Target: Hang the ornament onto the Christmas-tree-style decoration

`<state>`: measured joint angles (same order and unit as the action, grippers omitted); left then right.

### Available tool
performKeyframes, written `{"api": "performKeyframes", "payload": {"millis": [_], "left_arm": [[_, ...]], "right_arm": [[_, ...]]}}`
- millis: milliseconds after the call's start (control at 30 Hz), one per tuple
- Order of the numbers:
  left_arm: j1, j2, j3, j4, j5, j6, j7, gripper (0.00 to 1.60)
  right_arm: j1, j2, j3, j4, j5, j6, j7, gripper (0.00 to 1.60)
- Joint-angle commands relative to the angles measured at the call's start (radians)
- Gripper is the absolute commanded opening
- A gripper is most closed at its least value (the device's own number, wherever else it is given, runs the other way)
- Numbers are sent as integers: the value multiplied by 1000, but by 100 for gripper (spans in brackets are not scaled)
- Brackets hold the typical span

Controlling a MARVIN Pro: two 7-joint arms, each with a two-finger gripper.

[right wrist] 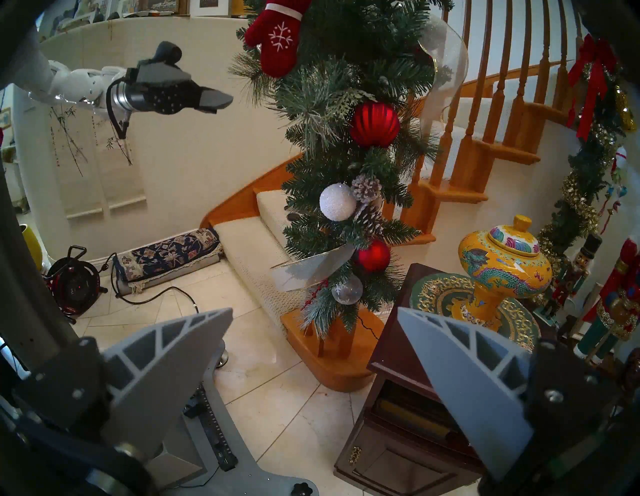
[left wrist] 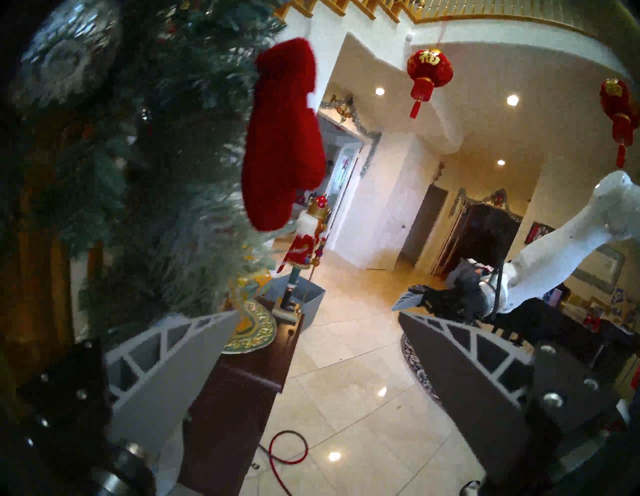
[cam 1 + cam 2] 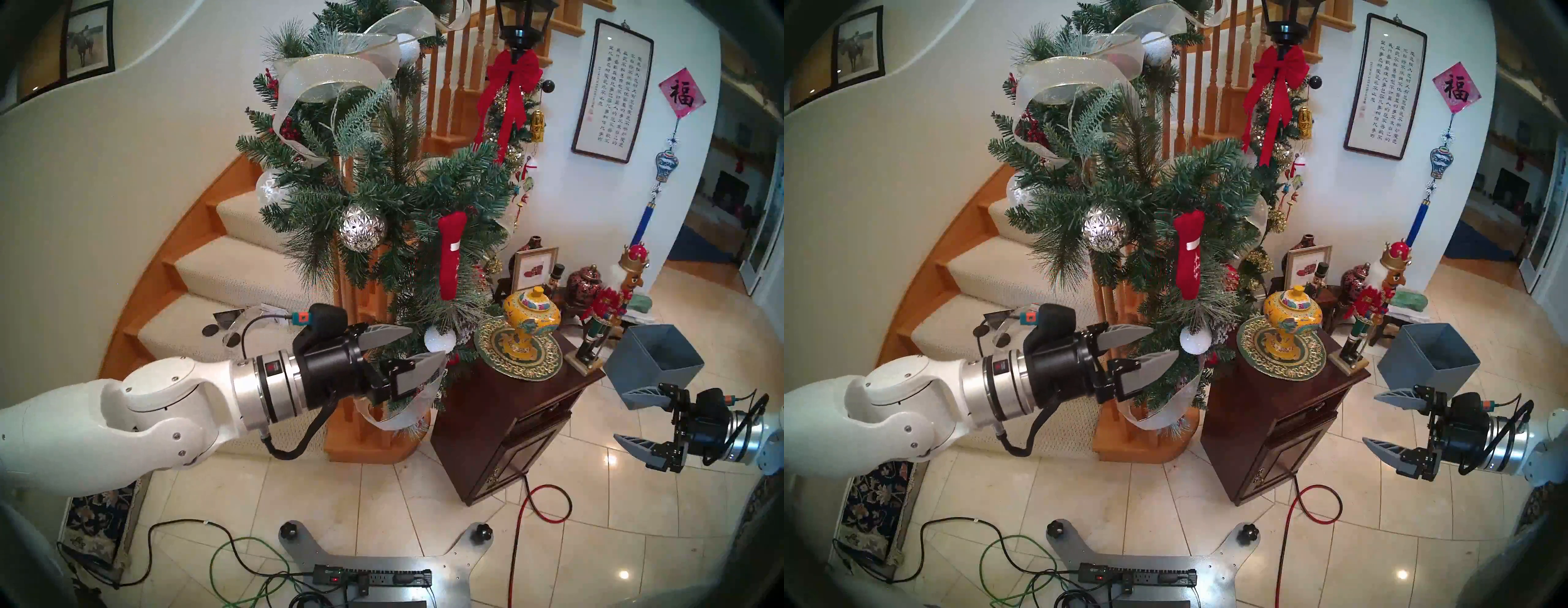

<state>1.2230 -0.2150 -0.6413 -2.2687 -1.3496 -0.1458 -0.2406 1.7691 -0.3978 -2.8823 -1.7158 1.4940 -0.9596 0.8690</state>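
Note:
The ornament, a red mitten [image 3: 452, 254] [image 3: 1187, 254] with a white cuff stripe and a white snowflake [image 1: 277, 38], hangs from a branch of the bushy green garland [image 3: 382, 191] [image 3: 1123, 182] [image 1: 346, 86] on the stair post. Neither gripper touches it. My left gripper [image 3: 426, 344] [image 3: 1166, 342] [image 2: 318, 313] is open and empty, below and to the left of the mitten [image 2: 282, 145], at the edge of the lower branches. My right gripper [image 3: 620, 416] [image 3: 1370, 418] [image 1: 314, 310] hangs open and empty far to the right, over the floor.
A dark wooden cabinet [image 3: 509, 424] stands right of the stair post, carrying a yellow lidded jar [image 3: 530, 314] and nutcracker figures [image 3: 611, 305]. A grey open box [image 3: 653, 361] sits behind my right gripper. A red cable [image 3: 526, 509] and a green cable [image 3: 237, 552] lie on the tiled floor.

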Motion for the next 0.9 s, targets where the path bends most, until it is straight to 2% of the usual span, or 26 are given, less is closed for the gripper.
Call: {"api": "performKeyframes", "payload": {"millis": [0,33,433,667,867], "left_arm": [[55,61,13,8,29,-89,-3,160],[65,68,19,7,42,-117,-6,160],[116,94,64,38,141,-246,-62,160],[126,103,79,72,174,-290,-63,160],[124,96,78,92,183,-299,-41,160]], "right_arm": [[2,-1,3,-3,-6,0,88,160],[3,0,3,0,0,0,106,160],[4,0,3,0,0,0,106,160],[5,1,3,2,4,0,117,160],[4,0,3,1,2,0,111,160]]}}
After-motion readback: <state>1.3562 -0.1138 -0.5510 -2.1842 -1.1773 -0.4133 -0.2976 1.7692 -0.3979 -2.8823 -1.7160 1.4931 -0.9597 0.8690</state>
